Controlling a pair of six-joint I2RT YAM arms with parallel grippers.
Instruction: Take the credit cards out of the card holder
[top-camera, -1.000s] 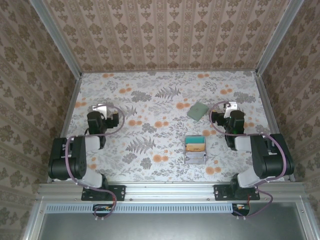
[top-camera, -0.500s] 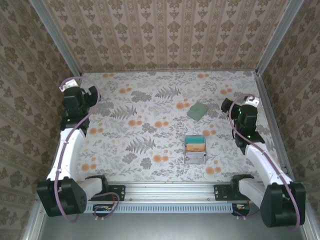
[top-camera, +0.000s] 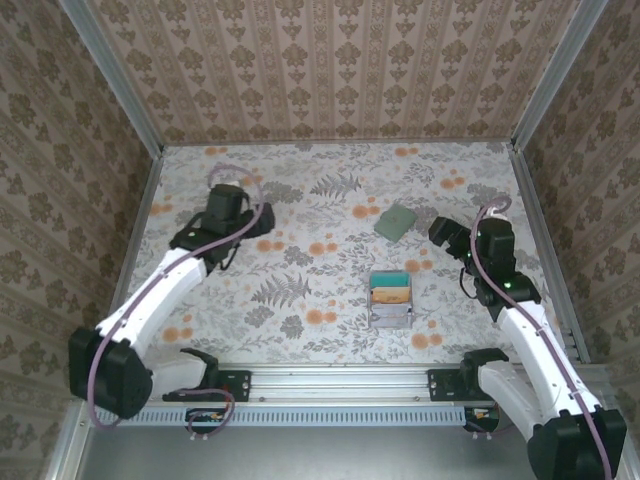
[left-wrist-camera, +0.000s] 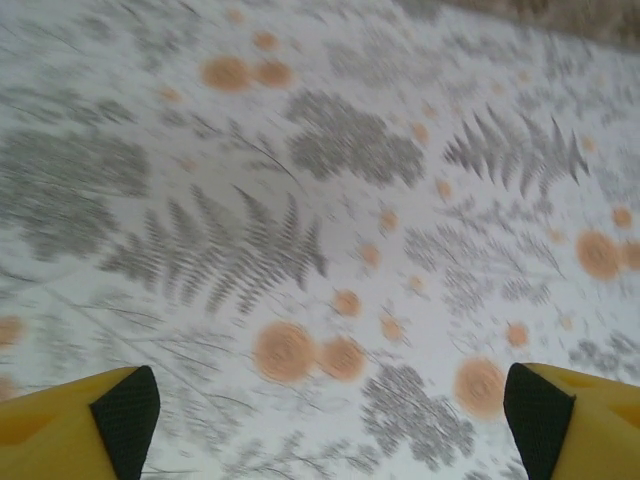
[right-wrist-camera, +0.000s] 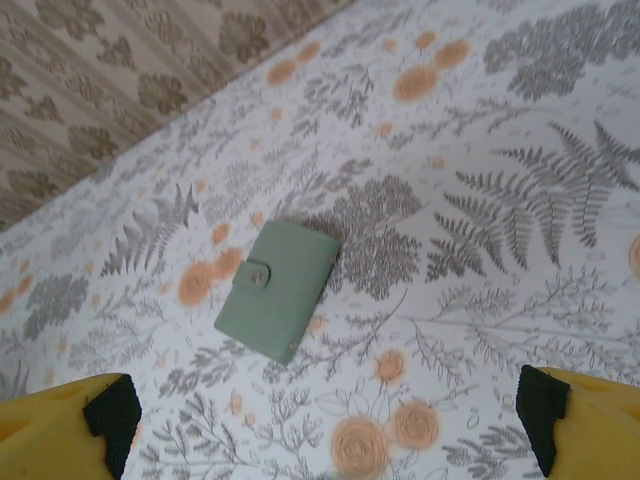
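- Both arms had swung inward; my left tool (left-wrist-camera: 332, 420) and right tool (right-wrist-camera: 328, 420) gaped wide, empty.
- Flat grey-green card holder (right-wrist-camera: 278, 289) lay shut on the floral bench (right-wrist-camera: 480, 330), ahead of my right tool; it seemed light and slim, best pinched at an edge.

Desk (top-camera: 320, 170): floral cover, grey ferns, orange blooms
Card holder (top-camera: 397, 221): green, lying flat, right of centre toward the far side
Grey tray (top-camera: 391, 298): teal and tan contents, nearer than the card holder and apart from it
Left arm (top-camera: 150, 295): stretched over the desk's left half
Right arm (top-camera: 535, 340): along the right edge, its head near the card holder
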